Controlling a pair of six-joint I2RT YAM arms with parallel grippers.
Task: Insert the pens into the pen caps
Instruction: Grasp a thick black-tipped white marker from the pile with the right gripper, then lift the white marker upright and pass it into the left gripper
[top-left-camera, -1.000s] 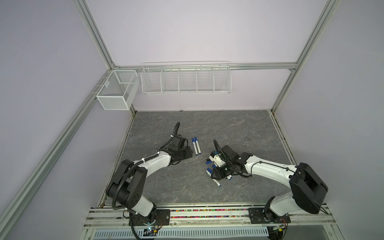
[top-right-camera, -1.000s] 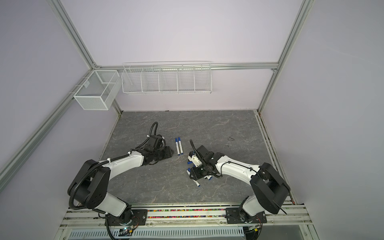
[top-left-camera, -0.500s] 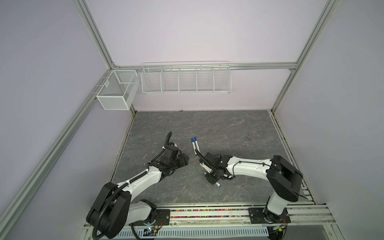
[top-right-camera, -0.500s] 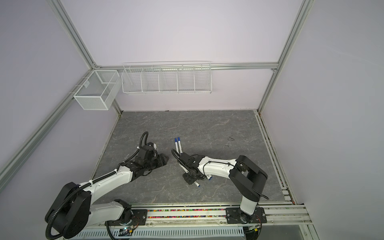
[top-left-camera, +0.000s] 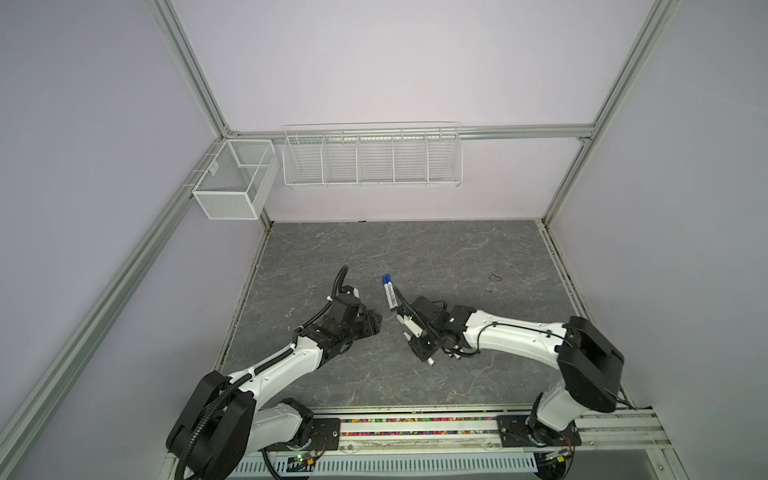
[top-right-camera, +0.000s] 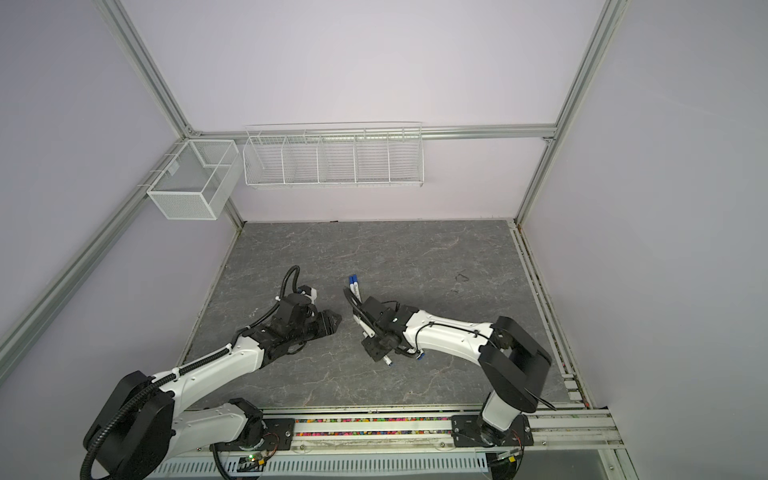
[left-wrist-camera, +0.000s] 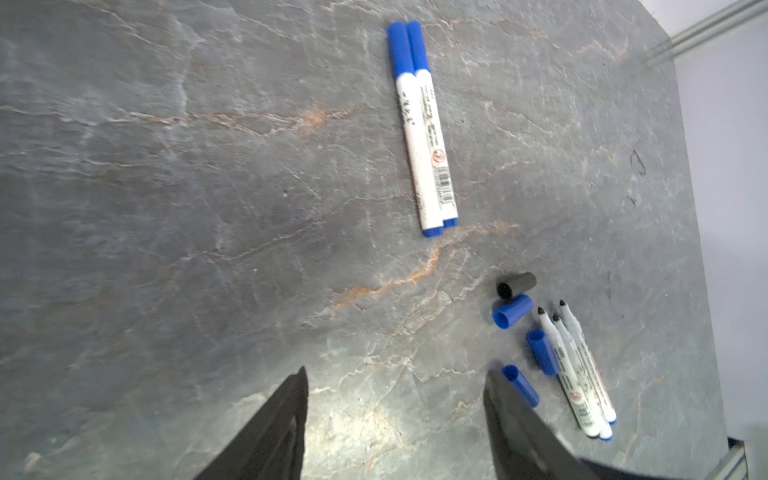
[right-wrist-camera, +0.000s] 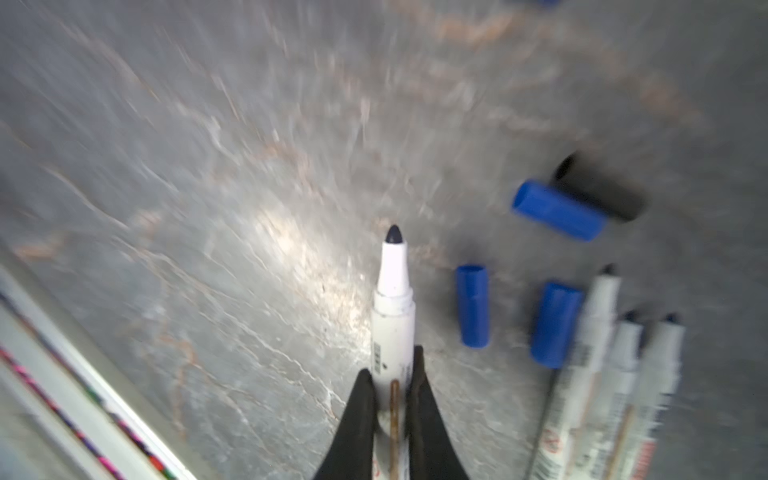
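Now pen pickup: right gripper (right-wrist-camera: 390, 374) pinches an uncapped pen (right-wrist-camera: 393, 307) beside loose caps (right-wrist-camera: 472, 305) on tabletop (right-wrist-camera: 208, 166). Left gripper (left-wrist-camera: 397, 372) spread, empty. Next, likely: left takes one, pen tip aligned to its mouth.

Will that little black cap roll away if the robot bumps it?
Probably: the black cap is a round tube lying on its side on the flat table. It looks small and hollow, so likely light. The blue cap beside it might block one way.

The pens (left-wrist-camera: 426, 145) are coloured white with black print and blue ends; three caps (left-wrist-camera: 512, 311) are blue, one cap (left-wrist-camera: 516, 284) black; the tabletop (left-wrist-camera: 166, 208) is veined grey.
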